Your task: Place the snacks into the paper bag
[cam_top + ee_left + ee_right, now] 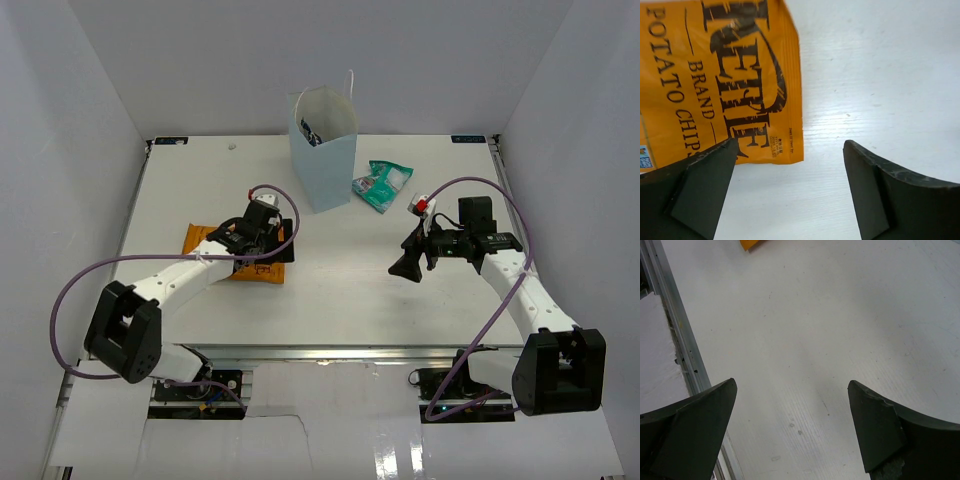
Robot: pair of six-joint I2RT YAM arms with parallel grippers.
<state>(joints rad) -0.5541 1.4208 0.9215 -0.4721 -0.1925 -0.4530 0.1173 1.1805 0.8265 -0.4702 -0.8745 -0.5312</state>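
Note:
The pale blue paper bag (pixel 325 160) stands upright at the back centre, with a dark blue packet (pixel 310 133) showing inside its open top. The large orange chip bag (pixel 207 241) lies flat on the table at the left. My left gripper (pixel 284 238) is open low over its right edge. In the left wrist view the chip bag (pixel 715 80) has its corner between the open fingers of that gripper (pixel 790 145). A teal pouch (pixel 384 185) lies right of the paper bag. My right gripper (pixel 405 268) is open and empty above bare table, also seen in its wrist view (pixel 791 385).
White walls enclose the table on three sides. A metal rail (pixel 675 325) runs along the table's near edge in the right wrist view, and an orange corner of the chip bag (pixel 751 244) shows at the top. Purple cables loop from both arms.

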